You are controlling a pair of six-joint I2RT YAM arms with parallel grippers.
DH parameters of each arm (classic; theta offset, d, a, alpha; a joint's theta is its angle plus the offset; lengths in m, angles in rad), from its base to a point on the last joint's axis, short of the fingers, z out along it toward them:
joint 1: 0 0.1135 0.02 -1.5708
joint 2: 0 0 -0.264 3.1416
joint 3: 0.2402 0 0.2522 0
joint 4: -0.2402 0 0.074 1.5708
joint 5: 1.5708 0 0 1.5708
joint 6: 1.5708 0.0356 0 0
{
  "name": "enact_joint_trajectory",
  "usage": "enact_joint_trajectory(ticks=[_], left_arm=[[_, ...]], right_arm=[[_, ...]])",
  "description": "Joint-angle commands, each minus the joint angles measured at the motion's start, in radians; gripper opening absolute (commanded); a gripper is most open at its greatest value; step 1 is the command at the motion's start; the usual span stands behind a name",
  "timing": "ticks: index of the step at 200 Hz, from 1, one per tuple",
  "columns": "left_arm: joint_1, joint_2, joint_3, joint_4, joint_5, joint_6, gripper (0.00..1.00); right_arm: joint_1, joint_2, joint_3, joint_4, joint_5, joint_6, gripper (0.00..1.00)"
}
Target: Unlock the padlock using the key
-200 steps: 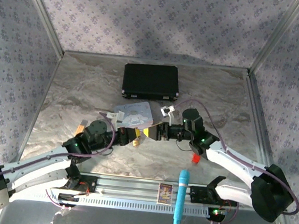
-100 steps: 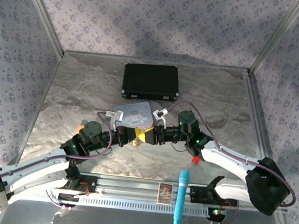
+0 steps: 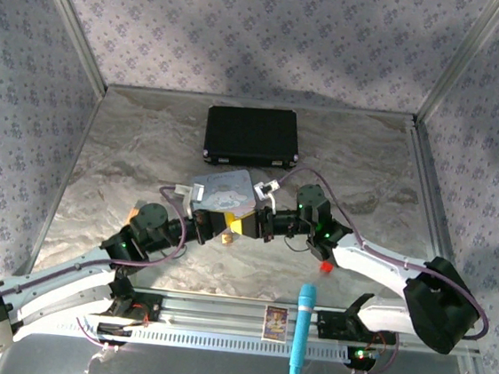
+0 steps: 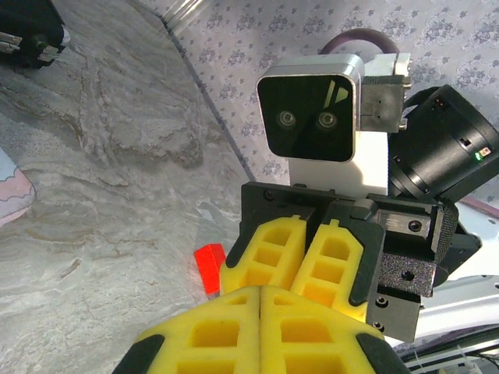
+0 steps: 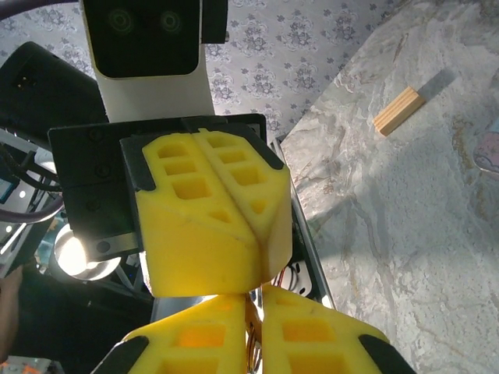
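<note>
The left claw (image 4: 260,312) and the right claw (image 5: 254,323), both with yellow foam pads pressed shut, meet tip to tip, head-on, above the grey marbled worktop (image 3: 359,163). I can make out the small brass padlock just below where they meet, but not the thin silvery key; it may be hidden between the pads.

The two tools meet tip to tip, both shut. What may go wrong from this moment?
The left tool and right tool meet pad to pad, hiding whatever is between them; a small part, gripped off-centre, might slip and fall on the marble table.
</note>
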Motion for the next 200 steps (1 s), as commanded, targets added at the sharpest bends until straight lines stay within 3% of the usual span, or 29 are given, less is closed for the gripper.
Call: enact_joint_trajectory(ticks=[1, 23, 107, 131, 159, 181, 200], left_arm=[[0.000, -0.016, -0.006, 0.041, 0.004, -0.009, 0.00], [0.000, -0.015, -0.015, 0.043, 0.004, -0.015, 0.00], [0.000, -0.016, -0.035, -0.020, -0.087, -0.029, 0.00], [0.000, -0.001, -0.067, 0.009, -0.128, -0.065, 0.23], [-0.002, -0.030, -0.090, -0.018, -0.226, -0.110, 0.83], [-0.001, -0.078, -0.114, -0.083, -0.342, -0.171, 0.89], [-0.001, -0.046, -0.038, -0.350, -0.414, -0.188, 0.83]], right_arm=[[0.005, 0.002, -0.024, 0.059, -0.003, 0.016, 0.06], [-0.003, -0.005, -0.039, 0.084, 0.010, 0.030, 0.00], [-0.009, -0.032, -0.062, 0.073, 0.043, 0.033, 0.00], [-0.004, -0.035, -0.054, -0.019, 0.068, -0.007, 0.00], [-0.011, -0.042, -0.034, -0.219, 0.180, -0.059, 0.00], [-0.037, -0.040, -0.048, -0.317, 0.267, -0.079, 0.00], [-0.060, -0.033, -0.061, -0.360, 0.344, -0.064, 0.00]])
